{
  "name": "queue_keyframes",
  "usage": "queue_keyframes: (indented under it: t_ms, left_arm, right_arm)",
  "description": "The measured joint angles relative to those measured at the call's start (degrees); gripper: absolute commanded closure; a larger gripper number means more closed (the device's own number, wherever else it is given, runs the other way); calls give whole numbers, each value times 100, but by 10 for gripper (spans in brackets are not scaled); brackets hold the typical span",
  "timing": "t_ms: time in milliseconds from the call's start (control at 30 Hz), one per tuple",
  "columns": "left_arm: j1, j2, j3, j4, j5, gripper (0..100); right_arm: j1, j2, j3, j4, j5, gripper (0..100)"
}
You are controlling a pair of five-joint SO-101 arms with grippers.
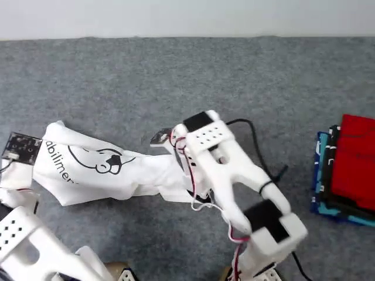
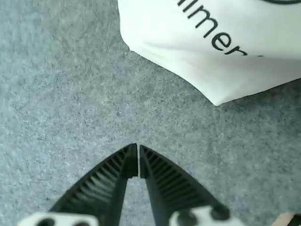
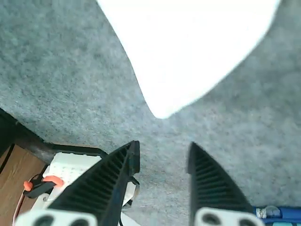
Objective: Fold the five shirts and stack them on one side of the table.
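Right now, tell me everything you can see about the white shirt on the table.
The white shirt is soft, plain cloth with a black line drawing and black lettering on top. It lies on the grey table covering, left of the middle in the high view, bunched into a long, uneven band, not yet a neat fold. The left gripper, shut, sits just off its lettered corner, apart from it. The right gripper, open, hovers beside another corner without holding it.

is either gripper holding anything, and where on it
Nothing is held: the left gripper is shut empty, the right gripper open, both clear of the white printed shirt.
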Motion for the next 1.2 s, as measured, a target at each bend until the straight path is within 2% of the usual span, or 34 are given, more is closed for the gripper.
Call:
queue_keyframes:
  t_ms: [333,400,567,800,933,1067,1200]
  left_arm:
    - [9,0,97,-211,0,984]
    - [9,0,97,-211,0,984]
    - [9,0,97,-211,0,984]
    - [97,53,343,-220,-79,982]
    - [431,53,774,-607,-237,982]
    - [818,62,976,-932,-211,981]
    - [1248,123,976,-1002,-141,981]
  right_arm:
    - [-378,1371,-677,-229,-185,754]
    - [-413,1591,-677,-290,-202,801]
    - [-484,1811,-862,-308,-202,993]
    - [-343,1811,-1890,-79,-176,989]
    - [53,1811,-2813,88,-97,989]
    - [782,1811,-3763,88,-97,989]
    - [1178,1767,-4079,97,-97,989]
